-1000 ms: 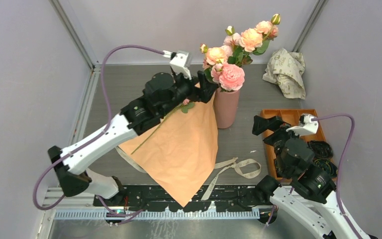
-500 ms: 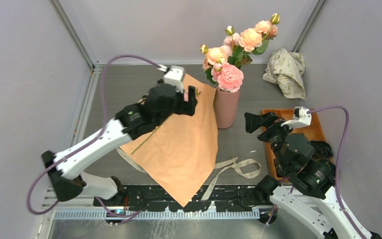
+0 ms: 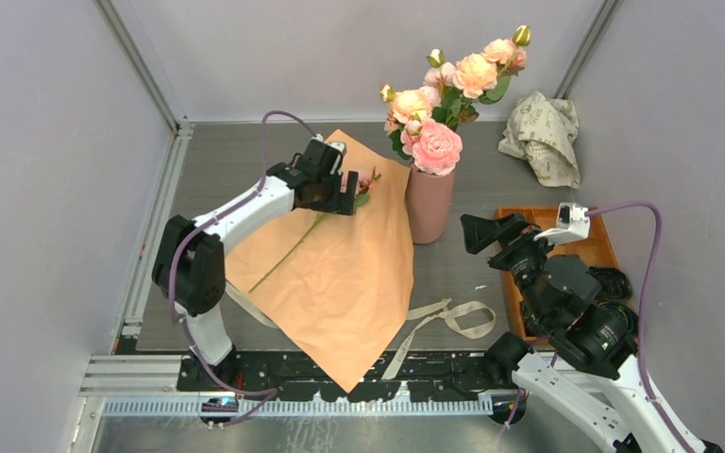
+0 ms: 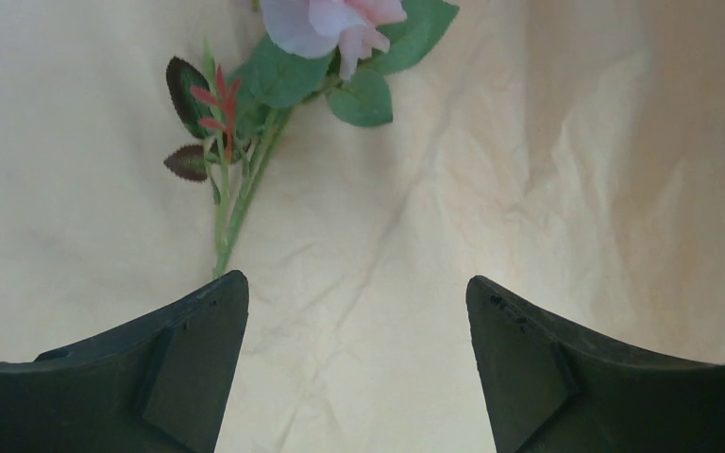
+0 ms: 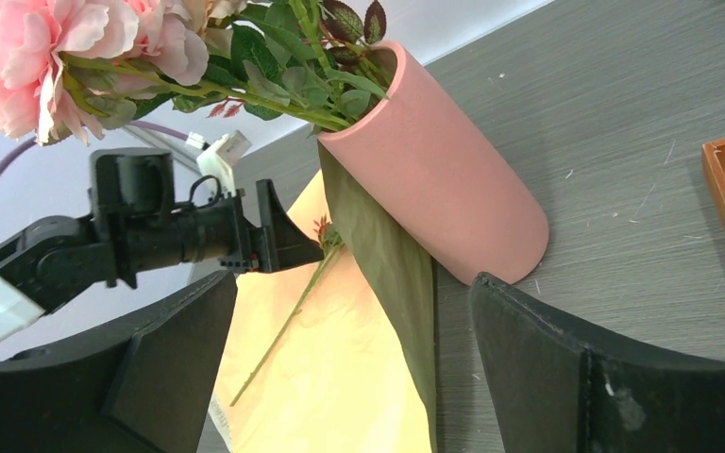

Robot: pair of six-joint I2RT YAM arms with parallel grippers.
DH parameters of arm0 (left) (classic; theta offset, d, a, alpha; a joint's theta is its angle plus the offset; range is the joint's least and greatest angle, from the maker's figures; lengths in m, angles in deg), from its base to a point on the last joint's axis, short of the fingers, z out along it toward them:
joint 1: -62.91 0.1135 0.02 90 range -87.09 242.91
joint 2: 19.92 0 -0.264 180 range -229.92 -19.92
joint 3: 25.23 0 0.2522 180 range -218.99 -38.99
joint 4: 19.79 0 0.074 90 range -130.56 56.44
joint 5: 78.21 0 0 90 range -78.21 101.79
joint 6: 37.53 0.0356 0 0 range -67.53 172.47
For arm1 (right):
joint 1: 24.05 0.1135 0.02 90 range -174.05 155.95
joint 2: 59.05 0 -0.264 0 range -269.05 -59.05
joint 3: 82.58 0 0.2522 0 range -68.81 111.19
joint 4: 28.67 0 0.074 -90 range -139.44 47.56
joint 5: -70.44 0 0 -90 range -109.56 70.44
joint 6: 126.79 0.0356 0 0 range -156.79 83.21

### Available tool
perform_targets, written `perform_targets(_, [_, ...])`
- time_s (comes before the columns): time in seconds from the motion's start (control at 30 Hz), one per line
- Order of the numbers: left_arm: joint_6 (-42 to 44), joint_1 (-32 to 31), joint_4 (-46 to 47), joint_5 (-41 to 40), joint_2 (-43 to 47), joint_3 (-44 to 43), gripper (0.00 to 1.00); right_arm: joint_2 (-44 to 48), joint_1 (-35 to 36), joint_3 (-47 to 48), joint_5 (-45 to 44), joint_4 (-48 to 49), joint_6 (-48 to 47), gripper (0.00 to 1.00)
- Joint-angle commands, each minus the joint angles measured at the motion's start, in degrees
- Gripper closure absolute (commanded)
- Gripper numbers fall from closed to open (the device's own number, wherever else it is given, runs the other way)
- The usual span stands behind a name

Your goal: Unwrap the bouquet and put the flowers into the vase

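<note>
Wrapping paper (image 4: pixel 387 236): matt, finely creased. Vase (image 5: pixel 434 179): smooth, matt. Desk (image 5: pixel 623 123): grey woodgrain, matt. Cream paper (image 3: pixel 543 132): crumpled, printed.

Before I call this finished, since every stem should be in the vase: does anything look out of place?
Yes. One flower lies flat on the opened wrapping paper, left of the vase, while the other blooms stand in it. The paper's edge also leans up against the vase.

Flowers (image 3: pixel 439 94) in vase (image 3: pixel 429 206), paper (image 3: pixel 340 278) left
</note>
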Motion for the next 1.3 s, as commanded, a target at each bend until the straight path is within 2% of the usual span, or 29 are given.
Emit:
perform_targets(0.0, [3.9, 1.6, -1.2, 6.3, -4.9, -7.3, 0.13, 0.2, 0.2, 0.2, -0.4, 1.6, 0.9, 0.01])
perform_targets(0.23, [5.5, 4.3, -2.1, 8.5, -12.6, -11.3, 0.12, -0.6, 0.2, -0.2, 0.2, 2.1, 1.3, 0.01])
perform_targets(0.67, [8.1, 7.5, -2.2, 5.1, -17.8, -14.4, 0.10, -1.3, 0.2, -0.2, -0.3, 1.9, 0.7, 0.01])
perform_targets(1.0, [6.1, 8.3, -1.7, 6.5, -22.7, -13.5, 0.14, -1.0, 0.1, -0.6, -0.5, 1.7, 0.9, 0.01])
perform_targets(1.1, [5.7, 8.2, -1.7, 6.9, -23.0, -13.7, 0.22, -0.7, 0.2, -0.5, -0.9, 1.3, 1.0, 0.01])
perform_targets(1.27, [5.3, 8.2, -2.0, 6.8, -21.8, -13.3, 0.54, -0.4, 0.2, -0.9, -1.1, 1.3, 1.3, 0.01])
